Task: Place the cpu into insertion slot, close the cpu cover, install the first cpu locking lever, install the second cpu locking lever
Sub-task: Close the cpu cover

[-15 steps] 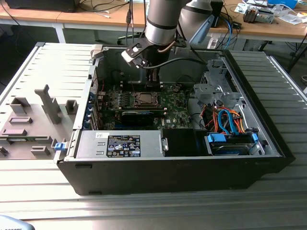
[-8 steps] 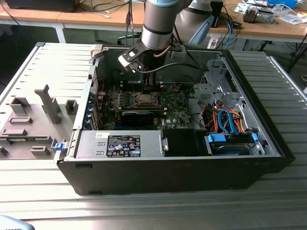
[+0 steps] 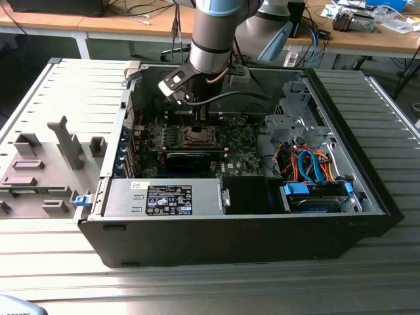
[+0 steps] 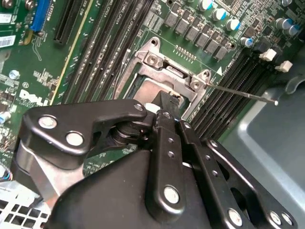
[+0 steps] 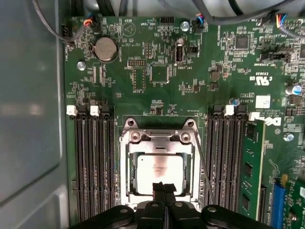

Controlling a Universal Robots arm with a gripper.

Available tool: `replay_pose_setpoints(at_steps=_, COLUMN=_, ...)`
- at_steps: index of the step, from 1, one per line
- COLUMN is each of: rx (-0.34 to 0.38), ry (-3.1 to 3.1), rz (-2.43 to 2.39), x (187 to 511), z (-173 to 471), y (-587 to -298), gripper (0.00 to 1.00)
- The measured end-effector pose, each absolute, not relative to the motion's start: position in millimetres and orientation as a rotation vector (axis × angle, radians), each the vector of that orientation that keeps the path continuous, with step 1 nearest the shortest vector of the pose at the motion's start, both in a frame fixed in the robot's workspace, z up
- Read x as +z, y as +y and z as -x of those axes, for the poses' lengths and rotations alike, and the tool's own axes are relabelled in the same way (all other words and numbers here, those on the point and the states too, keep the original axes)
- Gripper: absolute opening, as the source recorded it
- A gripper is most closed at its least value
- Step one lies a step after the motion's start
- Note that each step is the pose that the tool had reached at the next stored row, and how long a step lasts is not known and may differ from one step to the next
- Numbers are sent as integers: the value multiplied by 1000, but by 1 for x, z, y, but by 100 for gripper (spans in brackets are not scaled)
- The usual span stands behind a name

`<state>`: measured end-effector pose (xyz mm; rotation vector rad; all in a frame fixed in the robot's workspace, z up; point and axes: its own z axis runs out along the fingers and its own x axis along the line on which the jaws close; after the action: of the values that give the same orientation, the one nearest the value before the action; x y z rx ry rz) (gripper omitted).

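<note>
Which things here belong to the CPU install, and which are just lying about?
Belonging to the job:
cpu, showing through the cpu cover window
locking lever
gripper, fingers shut over the cover

Just lying about:
memory slots
coin battery
blue and orange cables
grey fixtures outside the case

I see white printed lettering (image 5: 265, 79) on the green motherboard (image 5: 143, 102), and a black printed label (image 3: 169, 199), too fine to read, on the silvery metal box (image 3: 125, 197) beside that motherboard.
</note>
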<state>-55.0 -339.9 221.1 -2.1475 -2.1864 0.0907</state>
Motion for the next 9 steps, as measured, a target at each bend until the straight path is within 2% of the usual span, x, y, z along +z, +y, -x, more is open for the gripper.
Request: replay_pose_setpoints(at_steps=9, rx=91, ry=-2187, rz=2147, x=209, z=61, y=-340, gripper=11)
